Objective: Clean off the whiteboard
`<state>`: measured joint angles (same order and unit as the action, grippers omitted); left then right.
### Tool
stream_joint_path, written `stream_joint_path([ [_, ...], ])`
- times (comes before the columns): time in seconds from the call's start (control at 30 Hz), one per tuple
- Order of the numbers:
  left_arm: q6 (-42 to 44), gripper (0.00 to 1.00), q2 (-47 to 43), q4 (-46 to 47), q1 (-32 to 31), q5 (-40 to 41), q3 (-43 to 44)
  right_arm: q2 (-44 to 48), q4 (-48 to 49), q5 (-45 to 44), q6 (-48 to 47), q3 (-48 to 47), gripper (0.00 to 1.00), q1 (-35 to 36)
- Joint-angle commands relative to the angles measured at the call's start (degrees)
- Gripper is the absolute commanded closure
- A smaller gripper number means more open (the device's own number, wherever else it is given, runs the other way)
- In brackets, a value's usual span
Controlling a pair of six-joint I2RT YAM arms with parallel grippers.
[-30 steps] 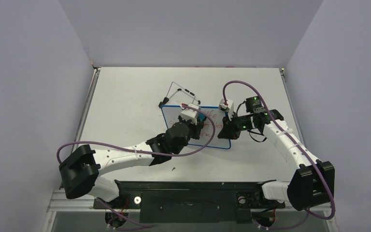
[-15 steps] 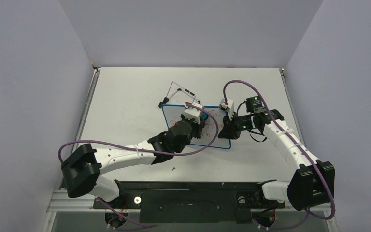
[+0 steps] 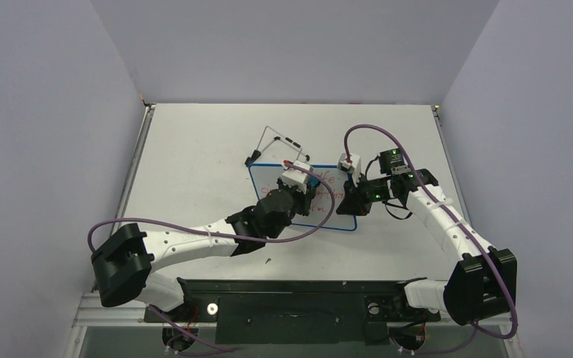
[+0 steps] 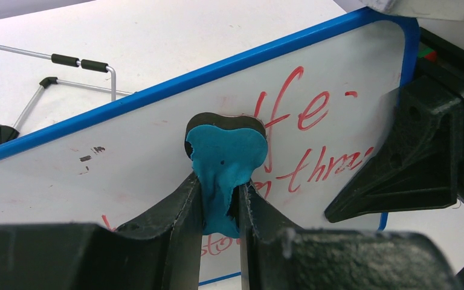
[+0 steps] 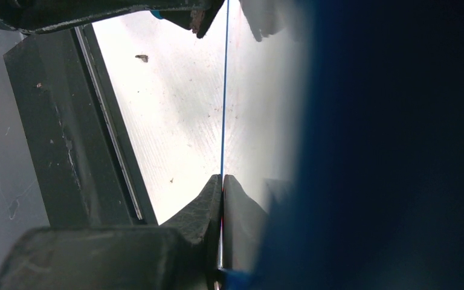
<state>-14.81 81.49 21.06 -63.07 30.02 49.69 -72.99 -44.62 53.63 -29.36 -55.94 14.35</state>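
Note:
The whiteboard point(image 3: 265, 185) stands on the table centre, white with a blue rim and red handwriting; the left wrist view shows it close up point(image 4: 139, 145). Its silver wire stand point(image 3: 277, 140) sticks out behind it. My left gripper point(image 3: 303, 191) is shut on a blue-black eraser point(image 4: 226, 148) and presses it on the board's upper middle, left of the red words. My right gripper point(image 3: 352, 200) is shut on the board's right edge; in the right wrist view its closed fingers point(image 5: 214, 199) pinch the thin blue rim point(image 5: 225, 90).
The grey table point(image 3: 194, 149) has purple walls on three sides. A black rail point(image 3: 291, 298) runs along the near edge between the arm bases. A small dark speck point(image 3: 268, 260) lies in front of the board. The wire stand also shows in the left wrist view point(image 4: 36, 57).
My left gripper with the eraser slid a little right across the board, then back to the left. The right gripper and the board have not moved.

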Motion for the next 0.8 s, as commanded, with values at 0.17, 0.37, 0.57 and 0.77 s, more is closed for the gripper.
stream_joint_path([
  [0.17, -0.2, 1.0, -0.3, 1.9, -0.3, -0.3, 0.6, -0.4, -3.0, 1.4, -3.2, -1.0, 1.0, 1.4],
  [0.37, 1.4, 1.0, 0.7, 2.5, 0.3, 1.4, 2.5, -0.7, -3.0, 1.3, -3.2, -1.0, 1.0, 1.5],
  [0.57, 3.0, 1.0, 2.4, 1.7, 2.4, 0.2, 7.5, -0.5, -3.0, 1.2, -3.2, -0.9, 1.0, 1.5],
  [0.77, 3.1, 1.0, 3.9, 1.5, 2.4, -0.8, 9.9, -0.3, -3.1, 1.3, -3.2, -1.0, 1.0, 1.4],
])
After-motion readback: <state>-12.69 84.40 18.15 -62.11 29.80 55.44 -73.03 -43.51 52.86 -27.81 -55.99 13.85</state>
